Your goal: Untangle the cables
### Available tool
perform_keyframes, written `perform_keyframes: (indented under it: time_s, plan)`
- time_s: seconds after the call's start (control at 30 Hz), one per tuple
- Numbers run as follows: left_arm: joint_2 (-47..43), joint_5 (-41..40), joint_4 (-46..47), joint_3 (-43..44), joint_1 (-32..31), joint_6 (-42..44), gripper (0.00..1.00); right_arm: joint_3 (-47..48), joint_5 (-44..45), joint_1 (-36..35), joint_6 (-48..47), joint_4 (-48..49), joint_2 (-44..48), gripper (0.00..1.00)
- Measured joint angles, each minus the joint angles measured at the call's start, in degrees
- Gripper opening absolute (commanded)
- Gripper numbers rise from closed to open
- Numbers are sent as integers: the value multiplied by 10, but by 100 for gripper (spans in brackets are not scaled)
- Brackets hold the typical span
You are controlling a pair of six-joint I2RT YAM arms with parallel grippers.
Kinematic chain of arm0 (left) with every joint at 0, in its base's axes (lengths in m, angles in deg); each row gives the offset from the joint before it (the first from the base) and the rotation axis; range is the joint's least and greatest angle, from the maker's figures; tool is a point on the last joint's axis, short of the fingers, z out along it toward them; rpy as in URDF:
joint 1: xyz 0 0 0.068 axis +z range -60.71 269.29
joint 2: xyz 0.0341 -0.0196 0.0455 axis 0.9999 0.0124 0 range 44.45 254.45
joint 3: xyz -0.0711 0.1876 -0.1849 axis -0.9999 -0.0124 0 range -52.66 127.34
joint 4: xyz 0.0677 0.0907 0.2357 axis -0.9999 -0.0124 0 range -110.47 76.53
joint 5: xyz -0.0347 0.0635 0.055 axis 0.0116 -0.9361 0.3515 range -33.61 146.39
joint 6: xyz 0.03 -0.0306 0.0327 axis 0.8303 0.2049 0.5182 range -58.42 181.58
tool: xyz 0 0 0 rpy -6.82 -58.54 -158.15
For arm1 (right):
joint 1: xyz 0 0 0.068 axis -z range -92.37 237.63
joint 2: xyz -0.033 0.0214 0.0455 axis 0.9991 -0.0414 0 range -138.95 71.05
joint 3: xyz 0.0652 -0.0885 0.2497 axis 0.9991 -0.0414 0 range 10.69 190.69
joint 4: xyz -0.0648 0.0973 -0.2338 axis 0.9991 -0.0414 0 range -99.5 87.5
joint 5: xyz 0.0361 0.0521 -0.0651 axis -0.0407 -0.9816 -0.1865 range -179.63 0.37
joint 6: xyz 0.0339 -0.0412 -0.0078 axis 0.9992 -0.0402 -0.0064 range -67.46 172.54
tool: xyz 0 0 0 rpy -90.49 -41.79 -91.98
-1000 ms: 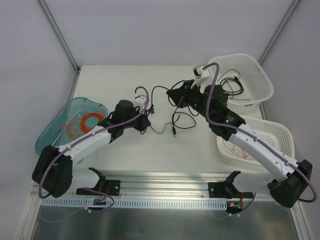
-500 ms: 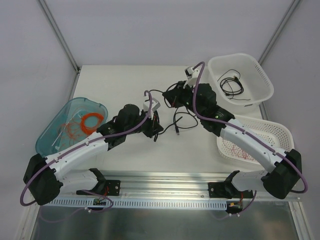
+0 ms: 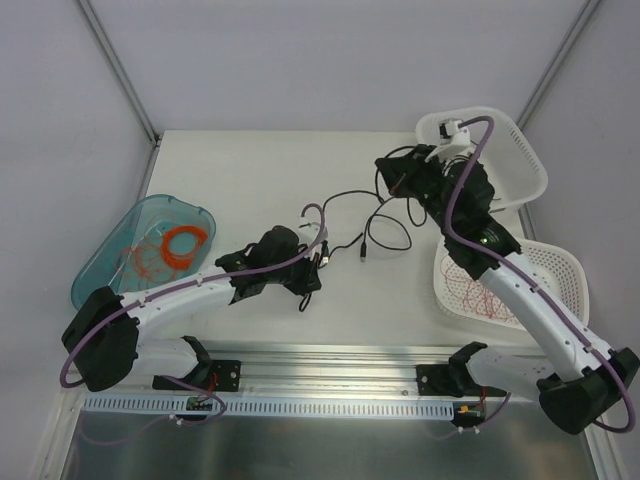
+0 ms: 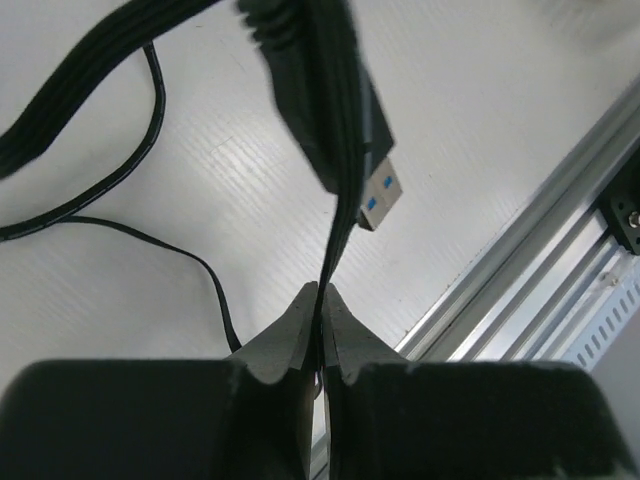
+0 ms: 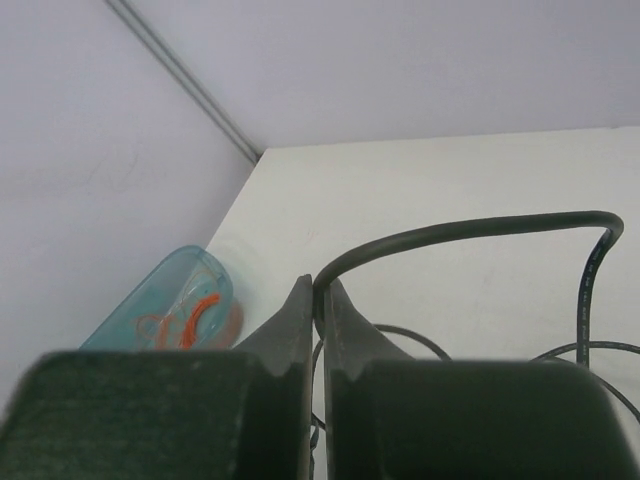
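The cables are thin black wires looping loosely on the white table between my two grippers. My left gripper is shut on one black cable just below its blue-tongued USB plug, close to the table's near edge. At the back, my right gripper is shut on another black cable, which arcs up and away from the fingertips. The left gripper and the right gripper each pinch a strand between closed fingers.
A teal tray at the left holds an orange ring coil and loose orange wire. A white basket stands at the back right. Another white basket at the right holds red wires. A metal rail runs along the near edge.
My right arm swung right and toward the back, drawing its cable along. My left arm moved right and nearer the front edge. The black loops are spread wider between them.
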Motion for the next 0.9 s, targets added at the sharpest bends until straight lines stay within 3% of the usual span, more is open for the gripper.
perform_keyframes:
  time_s: [0.17,0.37,0.57,0.9]
  plan:
    - [-2,-29,-14,-3,1,-13,7,0,19,43,3,-14,48,1]
    - [-15,-40,-43,16,1,-15,8,-31,-4,44,27,-4,54,1]
    - [-16,-7,-47,99,1,-9,2,-72,-30,28,58,9,16,1]
    - [52,66,-48,189,1,7,3,-59,-84,-4,94,78,-57,1]
